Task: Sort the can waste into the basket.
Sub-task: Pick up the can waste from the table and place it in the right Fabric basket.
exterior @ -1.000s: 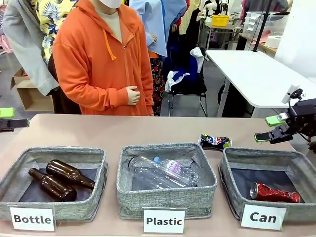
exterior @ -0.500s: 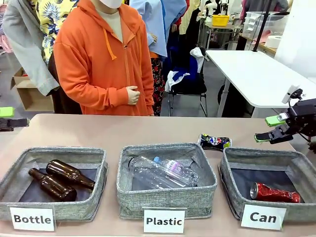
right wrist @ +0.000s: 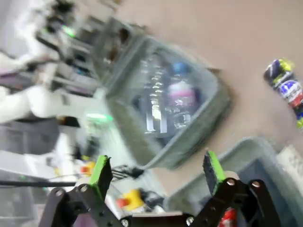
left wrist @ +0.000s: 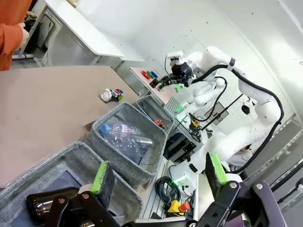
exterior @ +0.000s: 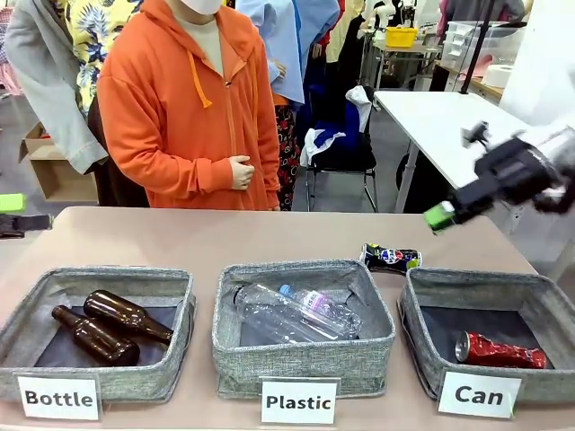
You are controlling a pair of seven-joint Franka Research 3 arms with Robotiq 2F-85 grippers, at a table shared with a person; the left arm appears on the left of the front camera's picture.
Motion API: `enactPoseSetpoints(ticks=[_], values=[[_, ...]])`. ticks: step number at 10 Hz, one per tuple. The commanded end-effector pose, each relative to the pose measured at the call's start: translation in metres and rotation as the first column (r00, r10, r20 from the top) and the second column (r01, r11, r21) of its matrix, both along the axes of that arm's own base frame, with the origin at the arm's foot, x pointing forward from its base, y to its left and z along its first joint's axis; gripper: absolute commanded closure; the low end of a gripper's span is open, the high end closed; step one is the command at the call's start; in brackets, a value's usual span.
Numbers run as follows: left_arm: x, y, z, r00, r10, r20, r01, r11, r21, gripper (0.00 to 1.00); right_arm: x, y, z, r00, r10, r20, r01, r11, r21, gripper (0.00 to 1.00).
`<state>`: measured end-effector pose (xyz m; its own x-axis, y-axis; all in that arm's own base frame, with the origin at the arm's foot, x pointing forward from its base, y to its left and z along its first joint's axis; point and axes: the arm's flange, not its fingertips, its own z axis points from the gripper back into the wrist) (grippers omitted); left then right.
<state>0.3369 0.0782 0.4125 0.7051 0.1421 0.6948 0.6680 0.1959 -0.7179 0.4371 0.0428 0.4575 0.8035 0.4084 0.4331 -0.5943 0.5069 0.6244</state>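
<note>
Bright, even indoor light from overhead; shadows soft, darkest inside the Can basket (exterior: 415, 337). Front view sharp except the right gripper (exterior: 442, 215), badly smeared. Right wrist view blurred nearly throughout: blue can (right wrist: 284, 84) is soft but recognizable, own fingers (right wrist: 100, 172) a bit crisper. Left wrist view sharp, w/ wide-angle bend at edges; white wall (left wrist: 156, 23) near blown out.

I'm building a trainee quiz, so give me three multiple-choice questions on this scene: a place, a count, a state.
1. Where is the dark blue can? A) inside a bin B) on the open table C) in a gripper
2. How many brown bottles lie in the Bottle bin? A) one B) three C) two
3. The right gripper is: A) open, empty B) gripping a can C) gripping a bottle
B, it lies on bare tabletop; C, two lie together; A, fingers apart, nothing between.
</note>
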Motion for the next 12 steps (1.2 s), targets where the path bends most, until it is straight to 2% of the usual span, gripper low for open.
enactPoseSetpoints(ticks=[1,2,3,4,5,6,7,9,10,11,12], values=[[-0.001,-0.001,0.005,1.0,0.014,-0.011,-0.014,1.0,-0.008,0.0,0.037,0.021,-0.003,0.966,0.114,0.234,0.007,0.888,-0.46,0.0],[-0.001,-0.001,0.005,1.0,0.014,-0.011,-0.014,1.0,-0.008,0.0,0.042,0.042,-0.005,0.901,0.262,0.347,-0.029,0.832,-0.553,0.0],[-0.001,-0.001,0.005,1.0,0.014,-0.011,-0.014,1.0,-0.008,0.0,0.051,0.066,-0.011,0.859,0.337,0.386,0.016,0.736,-0.677,0.0],[-0.001,-0.001,0.005,1.0,0.014,-0.011,-0.014,1.0,-0.008,0.0,0.056,0.086,-0.02,0.864,0.382,0.328,0.022,0.622,-0.782,0.0],[-0.001,-0.001,0.005,1.0,0.014,-0.011,-0.014,1.0,-0.008,0.0,0.061,0.098,-0.03,0.875,0.411,0.255,-0.011,0.544,-0.839,0.0],[-0.001,-0.001,0.005,1.0,0.014,-0.011,-0.014,1.0,-0.008,0.0,0.061,0.099,-0.034,0.894,0.39,0.222,-0.019,0.527,-0.85,0.0],[-0.001,-0.001,0.005,1.0,0.014,-0.011,-0.014,1.0,-0.008,0.0,0.057,0.094,-0.016,0.873,0.413,0.26,-0.149,0.732,-0.665,0.0],[-0.001,-0.001,0.005,1.0,0.014,-0.011,-0.014,1.0,-0.008,0.0,0.057,0.094,-0.016,0.873,0.413,0.26,-0.149,0.732,-0.665,0.0],[-0.001,-0.001,0.005,1.0,0.014,-0.011,-0.014,1.0,-0.008,0.0,0.061,0.1,-0.028,0.866,0.434,0.249,-0.119,0.662,-0.74,0.0],[-0.001,-0.001,0.005,1.0,0.014,-0.011,-0.014,1.0,-0.008,0.0,0.065,0.107,-0.027,0.753,0.597,0.277,-0.206,0.614,-0.762,0.0],[-0.001,-0.001,0.005,1.0,0.014,-0.011,-0.014,1.0,-0.008,0.0,0.077,0.104,-0.03,0.721,0.64,0.265,-0.246,0.594,-0.766,0.0]])
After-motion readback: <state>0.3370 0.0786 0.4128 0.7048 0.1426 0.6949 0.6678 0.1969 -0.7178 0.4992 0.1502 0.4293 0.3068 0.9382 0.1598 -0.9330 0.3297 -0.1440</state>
